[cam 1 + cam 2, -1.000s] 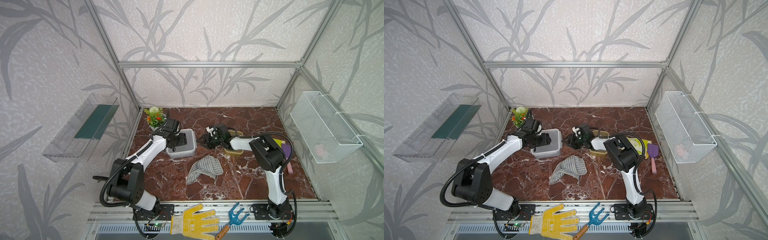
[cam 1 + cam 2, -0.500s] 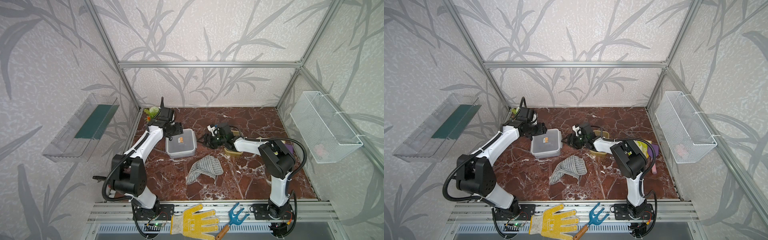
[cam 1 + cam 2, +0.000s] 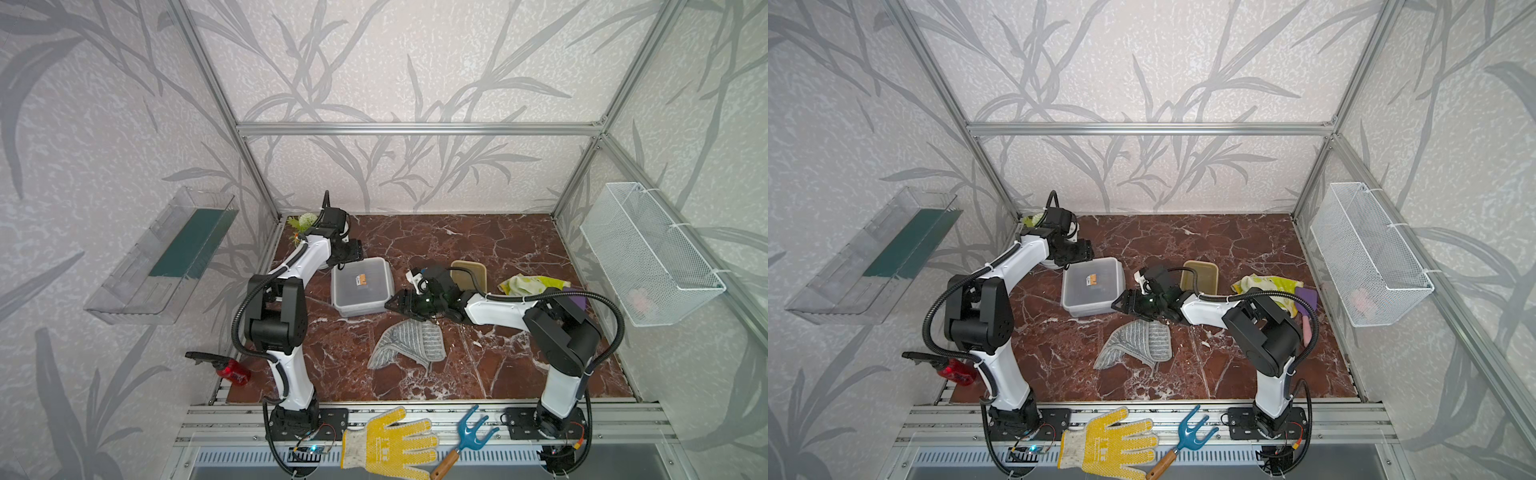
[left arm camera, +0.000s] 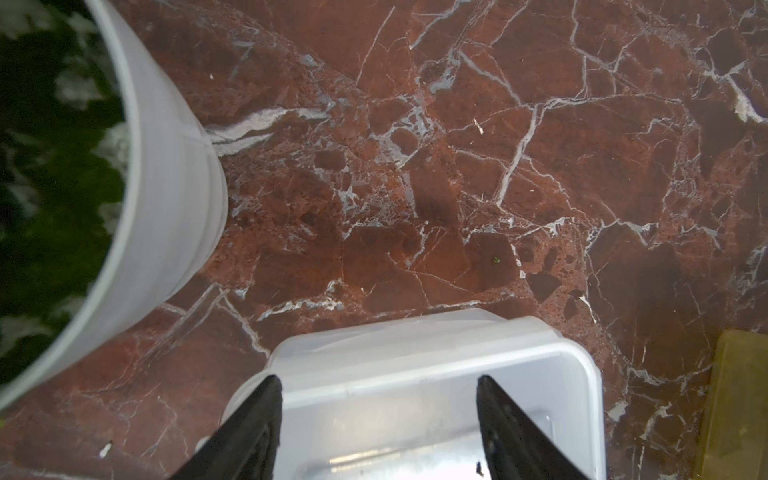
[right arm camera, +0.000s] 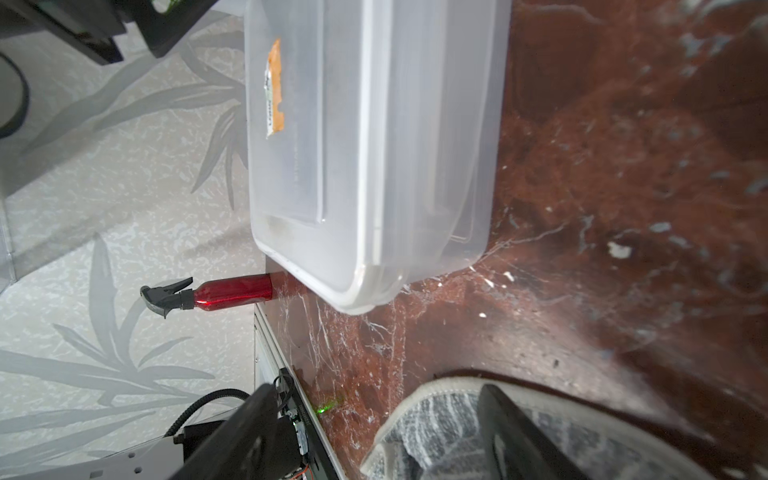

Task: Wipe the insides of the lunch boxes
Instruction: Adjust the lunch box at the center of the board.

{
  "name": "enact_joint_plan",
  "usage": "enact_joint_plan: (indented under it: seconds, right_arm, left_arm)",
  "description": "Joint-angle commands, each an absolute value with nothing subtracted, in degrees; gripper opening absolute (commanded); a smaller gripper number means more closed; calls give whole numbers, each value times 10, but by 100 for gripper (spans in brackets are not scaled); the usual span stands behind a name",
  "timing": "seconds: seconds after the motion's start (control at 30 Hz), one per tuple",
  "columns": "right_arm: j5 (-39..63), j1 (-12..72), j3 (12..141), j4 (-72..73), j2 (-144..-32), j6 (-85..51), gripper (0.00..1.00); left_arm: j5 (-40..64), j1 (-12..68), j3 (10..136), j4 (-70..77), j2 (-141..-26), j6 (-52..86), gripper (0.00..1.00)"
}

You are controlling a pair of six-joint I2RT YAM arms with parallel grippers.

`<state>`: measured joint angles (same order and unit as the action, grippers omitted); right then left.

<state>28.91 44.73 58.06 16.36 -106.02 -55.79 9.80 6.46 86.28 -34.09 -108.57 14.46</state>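
You have large clear greyish lidded plastic lunch box (image 3: 362, 286) left of table centre. Small amber-yellow translucent lunch box (image 3: 469, 282) sits to its right, slightly farther back, apart. Grey striped cloth (image 3: 409, 343) lies in front of both. White round plant pot (image 4: 166, 187) stands in far left corner, behind clear box. Crumpled yellow-green cloth (image 3: 528, 284) lies right of amber box. Red spray bottle (image 3: 232, 370) is at near left table edge.

Back strip of the bench (image 3: 478, 237) right of the plant pot is open, same for the strip along the front edge. Middle's crowded tho: clear box (image 3: 362, 286), amber box (image 3: 469, 272) and grey cloth (image 3: 409, 345) sit close together, with the right arm (image 3: 498, 311) lying across the gap between them. Only a narrow bare lane between the clear box and the plant pot (image 4: 166, 187).
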Motion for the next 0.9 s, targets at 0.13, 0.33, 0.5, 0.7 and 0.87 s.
enact_joint_plan:
  seconds: [0.13, 0.33, 0.5, 0.7, 0.87]
  right_arm:
    - [272, 465, 639, 174, -1095, -566, 76]
    - [290, 481, 677, 182, -1140, -590, 71]
    - [281, 484, 693, 178, -1155, -596, 70]
    - [271, 474, 719, 172, -1173, -599, 71]
    - [266, 454, 737, 163, -1178, -590, 71]
  left_arm:
    - [115, 63, 883, -337, -1100, 111, 72]
    - [123, 56, 886, -342, -1110, 116, 71]
    - [127, 53, 887, -360, -1109, 115, 69]
    - [146, 54, 867, -358, -1100, 131, 68]
    - [156, 54, 849, -358, -1086, 140, 67]
